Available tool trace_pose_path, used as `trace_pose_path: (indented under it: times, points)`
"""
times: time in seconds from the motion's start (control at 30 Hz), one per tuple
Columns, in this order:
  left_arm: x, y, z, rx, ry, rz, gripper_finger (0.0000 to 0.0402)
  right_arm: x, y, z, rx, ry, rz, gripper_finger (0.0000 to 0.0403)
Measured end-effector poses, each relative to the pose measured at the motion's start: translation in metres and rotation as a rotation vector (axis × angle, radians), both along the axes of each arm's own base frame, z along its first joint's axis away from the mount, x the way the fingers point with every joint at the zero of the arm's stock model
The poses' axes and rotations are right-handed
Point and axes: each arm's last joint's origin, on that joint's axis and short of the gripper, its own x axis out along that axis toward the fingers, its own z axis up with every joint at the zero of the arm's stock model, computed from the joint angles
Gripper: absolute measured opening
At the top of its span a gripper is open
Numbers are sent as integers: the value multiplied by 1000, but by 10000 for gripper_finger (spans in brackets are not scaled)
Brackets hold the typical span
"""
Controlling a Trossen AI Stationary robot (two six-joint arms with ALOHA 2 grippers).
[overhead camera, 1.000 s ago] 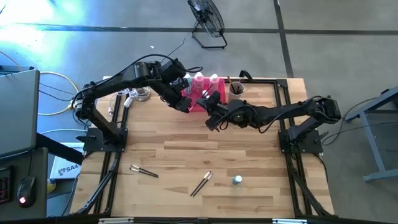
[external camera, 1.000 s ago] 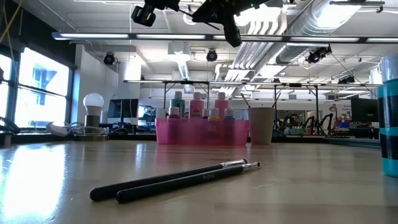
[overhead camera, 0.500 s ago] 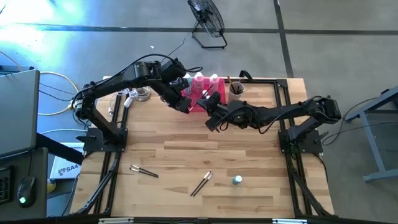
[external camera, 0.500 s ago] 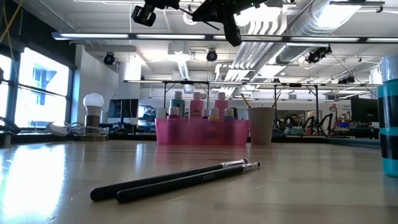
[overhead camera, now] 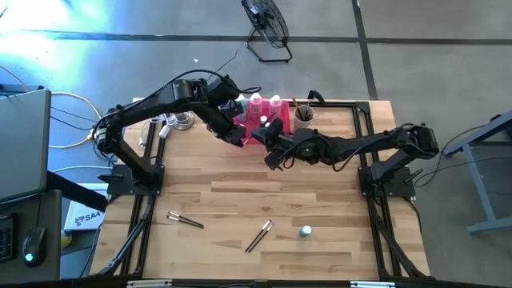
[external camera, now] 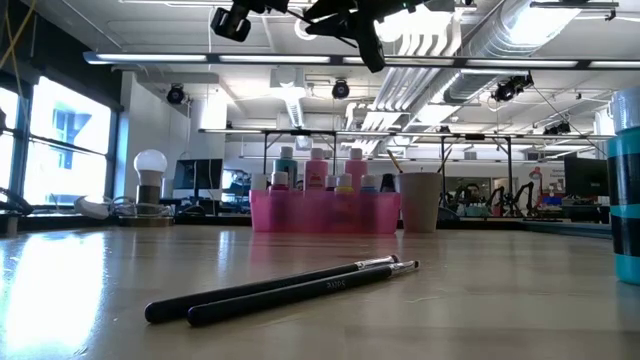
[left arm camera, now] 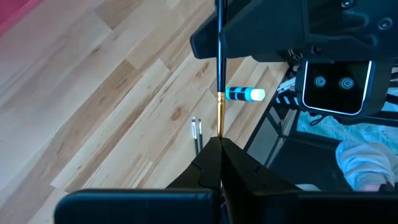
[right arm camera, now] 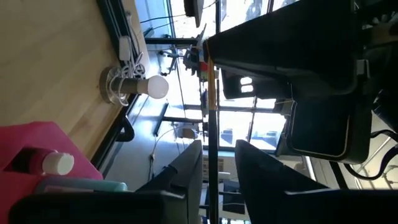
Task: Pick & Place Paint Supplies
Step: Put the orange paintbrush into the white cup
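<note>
Left tool (left arm camera: 219,146) pinching brush (left arm camera: 219,68) by ferrule; right tool (right arm camera: 214,163) spread round it. Light, stiff, slippery imo — grab mid-handle.

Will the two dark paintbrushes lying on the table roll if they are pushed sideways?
Likely yes: the paintbrushes have slim round handles and lie flat on the smooth table. They look straight, so probably stiff, and light.

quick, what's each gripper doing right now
Left gripper: closed on a paintbrush.
Right gripper: open, fingers either side of the same paintbrush.
</note>
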Motion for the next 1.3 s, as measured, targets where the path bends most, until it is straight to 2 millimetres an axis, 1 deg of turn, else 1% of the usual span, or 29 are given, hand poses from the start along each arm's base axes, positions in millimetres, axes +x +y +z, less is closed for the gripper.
trace_pose_path:
  times: [0.33, 0.5, 0.67, 0.93, 1.1, 1.2, 1.3]
  points:
    - [1, 0, 1, -1, -18, -5, 0, 0, -10, 0, 10, 0, 2, 55]
    - [1, 0, 1, 0, -21, -5, 0, 0, -10, 0, 11, 0, 1, 41]
    - [1, 0, 1, 0, -21, -5, 0, 0, -10, -1, 11, 2, 2, 10]
    - [1, 0, 1, -8, -24, -13, 0, 0, -10, 0, 11, -2, -1, 7]
    - [2, 1, 1, 36, -33, -33, 1, 0, -11, 0, 11, -2, -7, 6]
    - [2, 1, 1, 54, -35, -29, 15, 0, -11, 0, 9, -3, -19, 6]
    - [2, 1, 1, 70, -40, -46, 47, -1, -11, 0, 8, -6, -35, 5]
